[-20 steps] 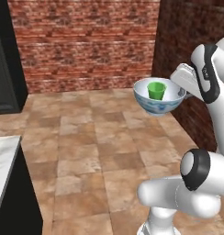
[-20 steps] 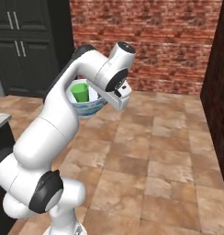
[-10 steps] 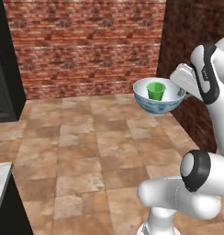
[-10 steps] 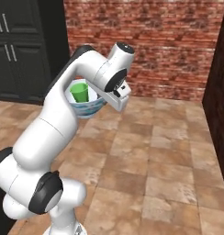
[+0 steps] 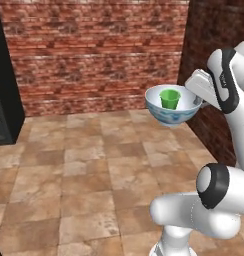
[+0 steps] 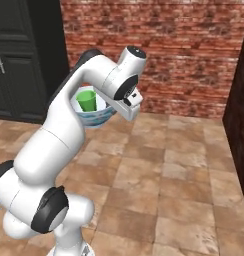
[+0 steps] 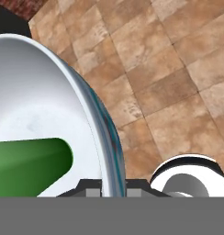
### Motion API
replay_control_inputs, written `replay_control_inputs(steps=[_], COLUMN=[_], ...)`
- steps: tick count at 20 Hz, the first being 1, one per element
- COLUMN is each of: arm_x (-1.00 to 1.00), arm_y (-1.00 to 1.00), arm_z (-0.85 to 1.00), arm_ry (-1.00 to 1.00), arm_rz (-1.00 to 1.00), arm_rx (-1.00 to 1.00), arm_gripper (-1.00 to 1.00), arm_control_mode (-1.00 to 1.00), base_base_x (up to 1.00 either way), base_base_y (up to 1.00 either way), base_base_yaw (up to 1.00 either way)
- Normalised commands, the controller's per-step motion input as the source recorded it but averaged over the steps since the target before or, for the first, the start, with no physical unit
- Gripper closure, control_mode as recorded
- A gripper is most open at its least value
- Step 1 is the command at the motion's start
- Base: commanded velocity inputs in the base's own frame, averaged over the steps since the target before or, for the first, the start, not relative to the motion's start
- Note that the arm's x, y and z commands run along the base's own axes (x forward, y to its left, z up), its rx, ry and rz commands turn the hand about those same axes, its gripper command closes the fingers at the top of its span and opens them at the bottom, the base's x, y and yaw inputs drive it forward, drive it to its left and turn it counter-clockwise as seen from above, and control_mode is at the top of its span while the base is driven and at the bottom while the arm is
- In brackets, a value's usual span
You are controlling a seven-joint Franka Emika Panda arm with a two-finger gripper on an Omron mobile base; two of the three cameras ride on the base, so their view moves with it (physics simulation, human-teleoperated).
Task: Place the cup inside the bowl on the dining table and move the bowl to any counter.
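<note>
Hand view has the claw [image 7: 113,190] pinched on the bowl's [image 7: 49,119] rim, 1 finger each side, holding it level above the tile floor [image 5: 84,170] so the green cup [image 5: 170,98] stays upright inside during carrying.

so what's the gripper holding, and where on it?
The bowl, pinched by its rim with the gripper straddling the wall. The cup rides inside.

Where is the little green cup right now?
The cup stands inside the bowl, which the pincer holds by its rim, up in the air over the tile floor.
</note>
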Motion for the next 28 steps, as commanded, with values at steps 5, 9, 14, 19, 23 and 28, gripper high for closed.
replay_control_inputs(steps=[5, 9, 14, 19, 23, 28], arm_x=[0.0, 0.0, 0.0, 0.0, 0.0, 0.0], arm_y=[0.0, 0.0, 0.0, 0.0, 0.0, 0.0], arm_z=[0.0, 0.0, 0.0, 0.0, 0.0, 0.0], arm_ry=[0.0, 0.0, 0.0, 0.0, 0.0, 0.0], arm_rz=[0.0, 0.0, 0.0, 0.0, 0.0, 0.0], arm_rx=[0.0, 0.0, 0.0, 0.0, 0.0, 0.0], arm_gripper=[1.0, 1.0, 1.0, 1.0, 1.0, 1.0], arm_control_mode=[1.0, 1.0, 1.0, 1.0, 1.0, 1.0], base_base_x=[0.9, 1.0, 1.0, 0.98, 0.94, 0.51], base_base_y=[0.0, -0.03, -0.01, 0.0, 0.0, 0.0], base_base_yaw=[0.0, 0.0, 0.01, 0.07, 0.08, 0.24])
